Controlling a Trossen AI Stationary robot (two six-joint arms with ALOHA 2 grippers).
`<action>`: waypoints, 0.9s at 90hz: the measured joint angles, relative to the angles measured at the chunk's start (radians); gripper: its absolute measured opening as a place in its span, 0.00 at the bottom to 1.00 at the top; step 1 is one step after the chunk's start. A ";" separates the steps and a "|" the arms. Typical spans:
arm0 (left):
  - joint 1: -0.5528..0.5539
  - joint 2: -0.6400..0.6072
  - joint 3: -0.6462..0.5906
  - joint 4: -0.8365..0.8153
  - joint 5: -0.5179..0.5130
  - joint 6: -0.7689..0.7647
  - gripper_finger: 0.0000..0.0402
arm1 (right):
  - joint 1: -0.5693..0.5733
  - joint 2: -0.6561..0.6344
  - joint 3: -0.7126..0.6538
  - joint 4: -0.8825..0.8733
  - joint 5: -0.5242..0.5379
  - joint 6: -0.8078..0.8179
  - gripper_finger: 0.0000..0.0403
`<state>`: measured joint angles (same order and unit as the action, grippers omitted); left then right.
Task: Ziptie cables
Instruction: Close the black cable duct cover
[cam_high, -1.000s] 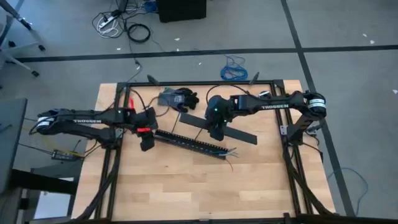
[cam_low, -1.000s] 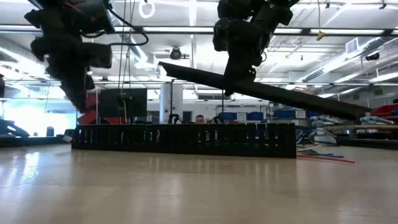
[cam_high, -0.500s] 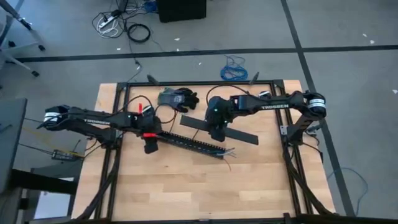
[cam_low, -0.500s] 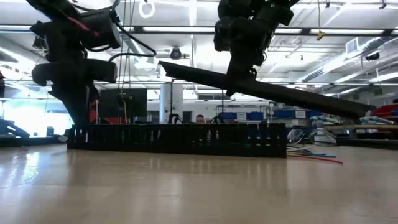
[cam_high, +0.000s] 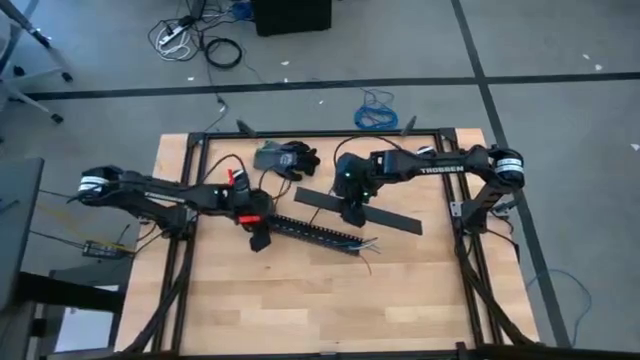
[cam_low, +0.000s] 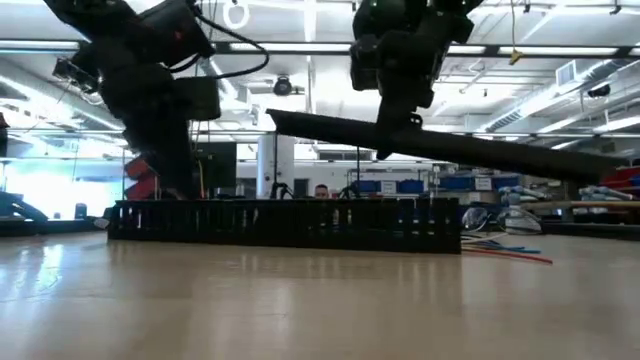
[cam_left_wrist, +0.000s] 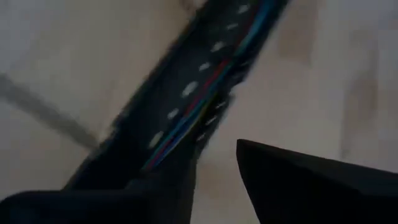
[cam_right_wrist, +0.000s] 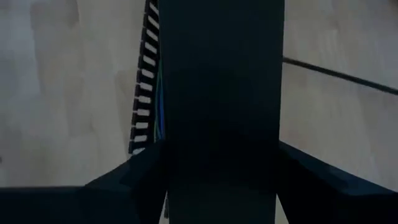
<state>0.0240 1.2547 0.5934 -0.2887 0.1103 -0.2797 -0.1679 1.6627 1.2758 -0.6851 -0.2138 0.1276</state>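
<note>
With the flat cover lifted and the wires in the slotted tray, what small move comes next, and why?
Probably the left gripper should move a little further right along the black slotted cable tray while the right gripper keeps holding the long flat black cover strip still: it hangs tilted above the tray, which holds the thin coloured cables, while the left gripper sits at the tray's end.

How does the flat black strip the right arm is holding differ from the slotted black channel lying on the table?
The flat, plain black strip is held off the table, slightly tilted, by the right end effector; the slotted black channel rests on the wooden table. The channel has comb-like slotted walls and holds thin coloured cables; the strip is smooth and carries nothing. The left end effector is at the channel's end. Both are long, black and similar in length.
</note>
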 joint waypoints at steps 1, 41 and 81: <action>-0.003 0.003 0.003 -0.004 0.000 0.012 0.26 | 0.000 0.000 0.000 -0.002 0.000 0.000 0.61; -0.064 0.033 0.072 -0.127 -0.074 0.326 0.29 | -0.001 0.000 0.000 0.005 0.000 0.010 0.61; -0.063 0.164 0.112 -0.097 -0.121 0.242 0.21 | -0.012 0.000 0.000 -0.012 -0.018 0.001 0.60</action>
<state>-0.0387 1.4185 0.7055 -0.3858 -0.0110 -0.0380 -0.1795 1.6627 1.2758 -0.6975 -0.2314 0.1287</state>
